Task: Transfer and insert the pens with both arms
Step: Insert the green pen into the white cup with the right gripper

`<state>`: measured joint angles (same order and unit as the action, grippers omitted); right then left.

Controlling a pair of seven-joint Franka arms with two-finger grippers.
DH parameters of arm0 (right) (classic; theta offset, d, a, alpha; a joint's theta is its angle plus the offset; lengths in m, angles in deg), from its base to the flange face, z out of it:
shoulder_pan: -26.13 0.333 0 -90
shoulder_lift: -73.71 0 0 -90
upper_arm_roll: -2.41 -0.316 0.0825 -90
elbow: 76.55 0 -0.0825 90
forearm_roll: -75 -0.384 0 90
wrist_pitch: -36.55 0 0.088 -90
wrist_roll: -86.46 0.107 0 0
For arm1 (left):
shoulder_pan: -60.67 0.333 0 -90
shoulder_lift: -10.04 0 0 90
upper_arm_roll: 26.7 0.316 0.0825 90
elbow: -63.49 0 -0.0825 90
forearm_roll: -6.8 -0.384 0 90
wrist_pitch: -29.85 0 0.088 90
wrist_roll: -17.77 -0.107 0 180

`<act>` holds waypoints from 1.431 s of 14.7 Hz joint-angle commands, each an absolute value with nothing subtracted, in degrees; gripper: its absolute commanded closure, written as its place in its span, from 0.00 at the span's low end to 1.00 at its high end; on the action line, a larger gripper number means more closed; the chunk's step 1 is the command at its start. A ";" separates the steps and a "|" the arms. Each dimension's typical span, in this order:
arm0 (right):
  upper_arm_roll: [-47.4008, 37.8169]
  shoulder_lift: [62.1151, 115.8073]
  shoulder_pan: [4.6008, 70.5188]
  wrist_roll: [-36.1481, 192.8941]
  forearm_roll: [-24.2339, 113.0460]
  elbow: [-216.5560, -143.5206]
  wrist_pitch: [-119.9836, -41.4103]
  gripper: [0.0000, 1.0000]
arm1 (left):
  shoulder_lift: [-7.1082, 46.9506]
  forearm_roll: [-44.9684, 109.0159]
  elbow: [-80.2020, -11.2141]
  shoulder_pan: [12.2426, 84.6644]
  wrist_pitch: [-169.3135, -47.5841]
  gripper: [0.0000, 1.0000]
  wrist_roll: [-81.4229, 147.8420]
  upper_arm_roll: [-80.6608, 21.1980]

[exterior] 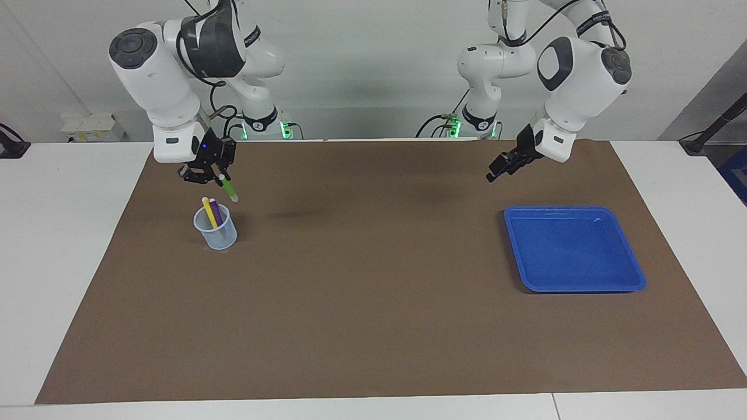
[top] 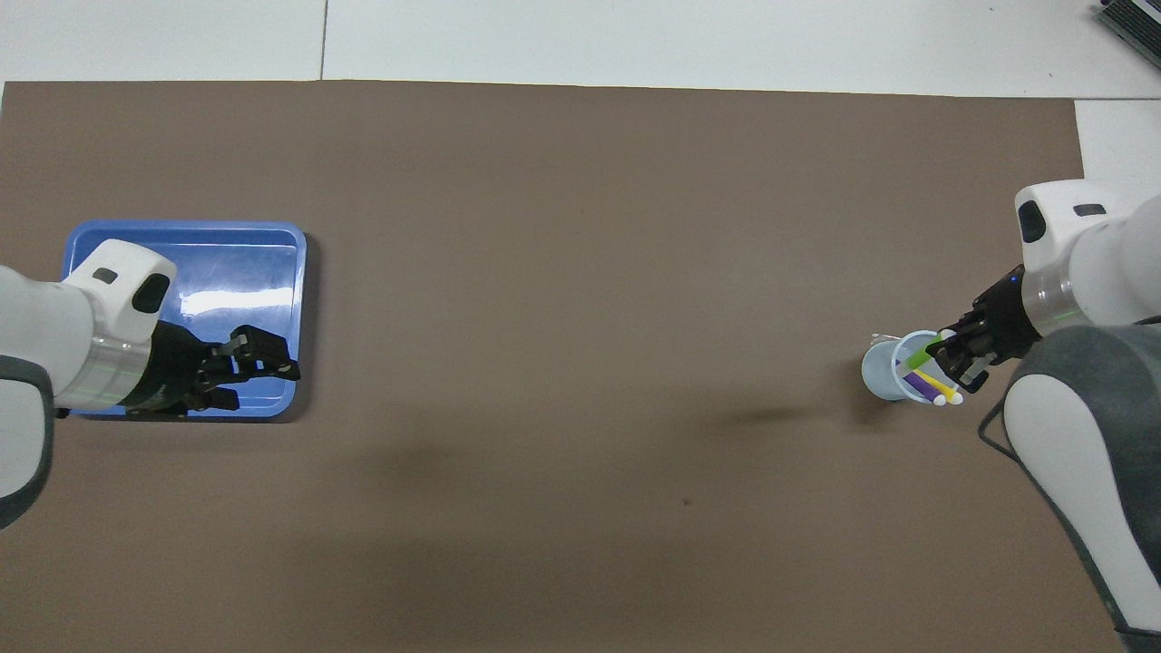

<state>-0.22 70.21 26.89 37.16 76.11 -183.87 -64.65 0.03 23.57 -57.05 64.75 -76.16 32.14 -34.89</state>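
**Two pens in, third poised above the cup**

Done so far, judging by the layout: yellow pen (exterior: 207, 210) and purple pen (exterior: 215, 211) standing side by side in the clear cup (exterior: 225, 236), leaning, pale ends up. Cup on the brown mat (exterior: 373, 303) toward the right arm's end of the table. Blue tray (exterior: 575, 251) toward the left arm's end, with no pen showing in it.

In hand now: green pen (exterior: 227, 189), pinched at its upper end by the right gripper (exterior: 215, 177), fingers shut on it. Tilted, pale tip lowest, hanging in the air just above the cup's rim and not yet inside. From overhead, lined up over the cup's mouth beside the other two.

Left gripper (exterior: 501, 168) raised with fingers apart and nothing between them, over the tray's robot-side edge as seen from overhead. Moving back toward its own side, by the look of it, with its share of the job apparently finished.

Left to do, as a judgement: lower the green pen into the cup between wall and the two pens, let go, pull clear. Looks like the last insertion of the three; main risk a nudge against the leaning pens or the light cup
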 commanded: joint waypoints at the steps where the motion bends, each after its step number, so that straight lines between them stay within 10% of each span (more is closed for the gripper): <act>1: -0.93 69.67 23.87 28.21 78.51 -186.93 -70.66 1.00 | -1.48 18.60 -57.10 68.66 -75.36 0.17 19.12 -34.97; 2: -0.93 69.40 23.15 27.67 78.51 -188.16 -71.02 1.00 | -1.13 17.53 -56.05 69.45 -75.27 0.01 16.56 -34.97; 11: -0.93 65.37 21.74 27.66 77.72 -198.53 -79.38 1.00 | 0.10 12.36 -52.26 70.70 -78.25 0.00 16.27 -34.88; 12: -0.93 65.10 21.57 27.75 77.72 -199.32 -79.64 0.88 | 0.54 9.99 -51.91 70.34 -79.48 0.00 16.62 -34.96; 14: -1.02 65.09 21.48 28.36 77.63 -198.98 -79.55 0.00 | 0.81 9.35 -50.77 70.25 -79.32 0.00 16.97 -34.88; 21: -1.20 65.62 21.92 31.88 77.54 -196.26 -79.38 0.00 | 2.65 9.00 -40.41 68.68 -71.33 0.00 17.06 -34.44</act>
<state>-0.55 66.28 22.61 30.80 77.35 -196.44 -78.82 0.94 10.66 -45.10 70.22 -75.33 16.78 -34.98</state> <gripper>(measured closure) 0.026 0.000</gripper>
